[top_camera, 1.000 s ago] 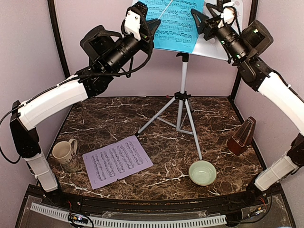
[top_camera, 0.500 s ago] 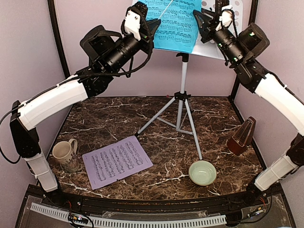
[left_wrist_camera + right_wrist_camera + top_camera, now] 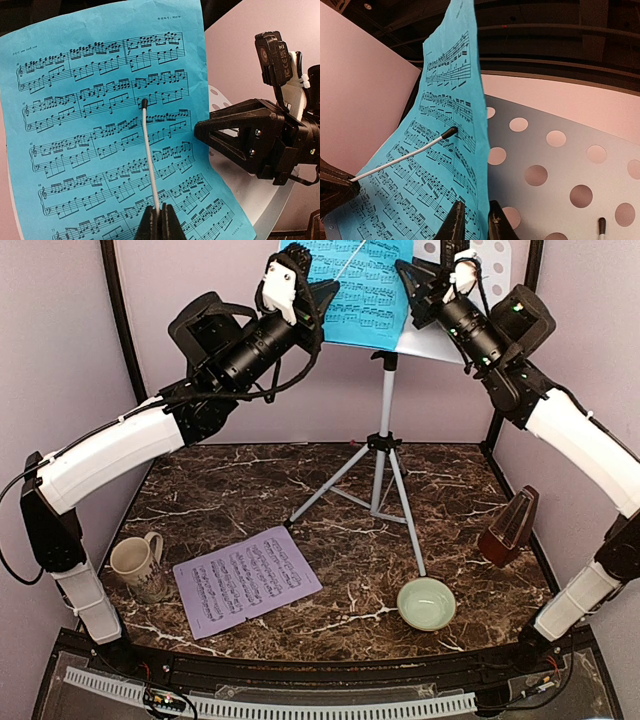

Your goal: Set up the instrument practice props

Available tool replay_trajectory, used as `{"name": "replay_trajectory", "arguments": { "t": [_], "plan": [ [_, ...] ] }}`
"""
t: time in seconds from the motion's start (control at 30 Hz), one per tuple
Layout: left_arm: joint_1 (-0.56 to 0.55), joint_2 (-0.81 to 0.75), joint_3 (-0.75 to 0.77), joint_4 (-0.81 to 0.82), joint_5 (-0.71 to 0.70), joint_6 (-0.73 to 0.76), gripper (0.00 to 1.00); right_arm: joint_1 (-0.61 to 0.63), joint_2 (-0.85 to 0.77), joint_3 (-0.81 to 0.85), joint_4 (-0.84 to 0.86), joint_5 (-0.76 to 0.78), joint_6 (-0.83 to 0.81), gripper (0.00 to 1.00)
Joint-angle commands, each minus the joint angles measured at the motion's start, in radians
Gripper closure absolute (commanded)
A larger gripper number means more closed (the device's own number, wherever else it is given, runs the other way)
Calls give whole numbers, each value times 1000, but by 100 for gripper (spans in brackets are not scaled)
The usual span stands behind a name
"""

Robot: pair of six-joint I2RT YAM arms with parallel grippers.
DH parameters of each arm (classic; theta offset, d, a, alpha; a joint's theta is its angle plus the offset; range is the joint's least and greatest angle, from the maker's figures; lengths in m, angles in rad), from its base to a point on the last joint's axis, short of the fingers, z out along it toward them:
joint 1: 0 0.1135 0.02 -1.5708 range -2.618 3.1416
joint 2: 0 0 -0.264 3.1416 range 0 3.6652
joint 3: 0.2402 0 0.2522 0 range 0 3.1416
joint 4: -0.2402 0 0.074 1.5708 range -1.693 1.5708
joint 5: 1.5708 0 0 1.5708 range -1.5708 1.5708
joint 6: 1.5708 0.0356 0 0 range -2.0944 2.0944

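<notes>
- Mug [image 3: 133, 562], beige, stands at the near left corner of the table [image 3: 460, 480], with its handle turned to the right.
- Just right of it we find the lilac music sheet [image 3: 247, 581] lying flat on the dark marble, printed side up and slightly askew.
- High at the back, the left gripper [image 3: 160, 212] has its fingers pressed together on the lower end of a thin white rod [image 3: 151, 160] with a black tip.
- That rod slants up across the front of the blue music sheet [image 3: 90, 125]. We cannot tell whether its tip touches the paper.
- The blue music sheet stands upright against the left part of the desk [image 3: 560, 165], a pale plate pierced with round holes. The sheet's right edge bows forward off the plate.
- The music stand [image 3: 385, 405], silver-white, rises at the middle back of the table on spread tripod legs [image 3: 330, 487].
- The right gripper [image 3: 474, 204] meets the blue sheet from the right. Its fingers stand slightly apart with the sheet's edge in the gap, and we cannot tell whether they touch it.
- A pale green bowl [image 3: 427, 605] sits near the front, right of centre, just beside one leg's foot.
- The metronome [image 3: 510, 528], a reddish-brown pyramid, stands upright by the table's right edge, apart from the stand and the bowl.
</notes>
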Motion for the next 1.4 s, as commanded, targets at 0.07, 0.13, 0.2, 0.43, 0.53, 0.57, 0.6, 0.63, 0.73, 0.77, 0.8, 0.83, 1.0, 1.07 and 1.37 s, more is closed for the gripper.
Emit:
{"name": "replay_trajectory", "arguments": {
  "t": [0.07, 0.13, 0.2, 0.43, 0.53, 0.57, 0.6, 0.63, 0.73, 0.77, 0.8, 0.83, 1.0, 1.07, 1.37],
  "plan": [
    [-12, -37, 46, 48, 76, 10, 100, -3, 34, 65, 40, -27, 27, 83],
    [-12, -40, 44, 46, 76, 12, 100, -4, 39, 71, 40, -31, 27, 83],
    [-13, -43, 41, 47, 71, 15, 100, -3, 42, 75, 36, -33, 25, 83],
    [-12, -50, 24, 60, 61, 22, 100, -4, 26, 54, 51, -25, 26, 58],
    [-12, -64, -4, 86, 55, 25, 94, -2, 22, 50, 55, -20, 23, 48],
    [-12, -70, -12, 91, 56, 27, 90, -2, 24, 52, 55, -22, 21, 46],
    [-12, -75, -20, 93, 60, 27, 86, -2, 25, 54, 52, -22, 21, 45],
    [-12, -78, -24, 94, 65, 26, 81, -1, 27, 55, 50, -20, 19, 43],
    [-14, -90, -34, 95, 82, 22, 62, -1, 27, 54, 48, -20, 15, 40],
    [-14, -93, -37, 96, 89, 21, 57, -3, 27, 53, 47, -18, 16, 39],
    [-15, -97, -41, 100, 93, 17, 52, -2, 26, 51, 51, -17, 16, 38],
    [-17, -99, -41, 100, 95, 17, 49, -2, 25, 50, 51, -15, 16, 37],
    [-29, -110, -42, 94, 90, 30, 27, -1, 21, 47, 52, -13, 15, 34],
    [-31, -117, -46, 92, 82, 31, 19, -2, 18, 47, 48, -15, 15, 31],
    [-34, -212, -73, -20, -48, -37, 6, -1, -32, 40, 11, -12, 23, 14]
  ]
}}
